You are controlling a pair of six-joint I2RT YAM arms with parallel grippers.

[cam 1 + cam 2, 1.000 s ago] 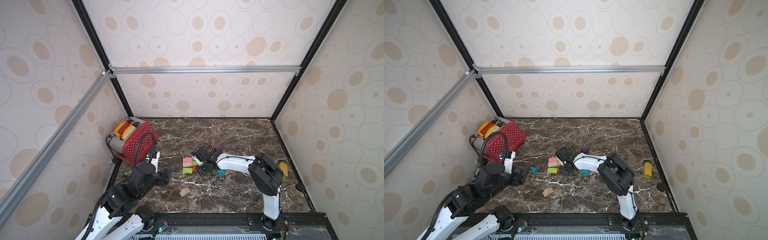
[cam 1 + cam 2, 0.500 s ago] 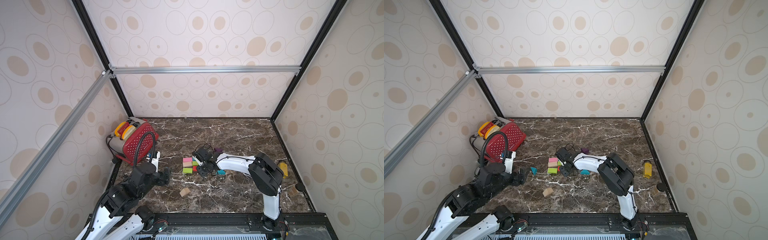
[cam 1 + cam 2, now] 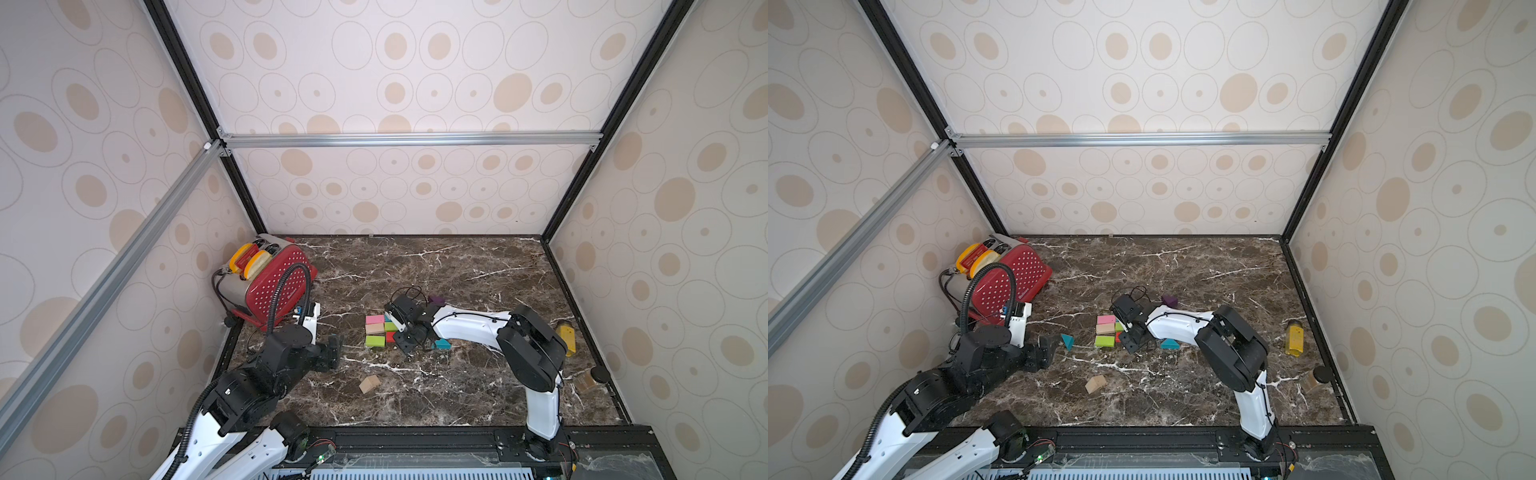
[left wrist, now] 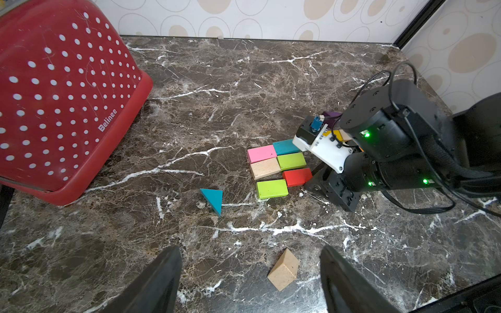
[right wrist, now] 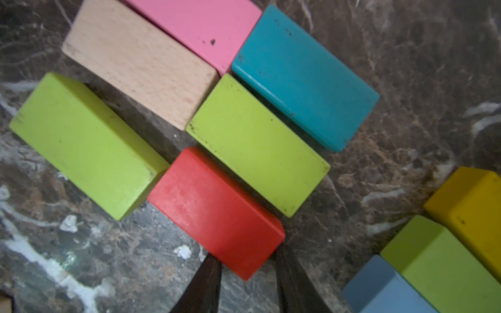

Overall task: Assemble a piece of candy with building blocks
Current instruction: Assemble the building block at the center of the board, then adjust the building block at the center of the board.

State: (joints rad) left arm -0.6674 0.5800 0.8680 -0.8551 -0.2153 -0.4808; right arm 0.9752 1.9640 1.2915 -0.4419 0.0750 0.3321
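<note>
blocks laid flat in a tight two-column patch mid-worktop (image 3: 478, 266) — pink block (image 4: 261, 153), teal block (image 4: 284, 147), tan block (image 4: 265, 168), green block (image 4: 291, 161), second green block (image 4: 271, 189) and red block (image 4: 297, 177), long sides touching, likely the candy's body. red one sits at the patch's near corner, slightly askew from its green neighbour.

right hand (image 5: 246, 276) low at the red block's end, fingers (image 5: 202, 284) one to each side of its corner, clenched on it by the look of the right wrist view — probably nudging it square into the row. left hand (image 4: 249, 273) hovers well back with its two fingers spread wide, grasping nothing, clear of the build.

teal triangle (image 4: 212, 200) lies apart on the toaster side, tan wedge (image 4: 283, 269) nearer the front edge, another teal triangle (image 3: 1170, 343) just in front of the right arm — likely wrapper ends waiting. yellow, green and blue spare blocks (image 5: 444, 252) huddle beside the patch, near the right hand.

room: open marble in front and behind; red toaster (image 3: 274, 286) well off by the left wall, so little to hit.
</note>
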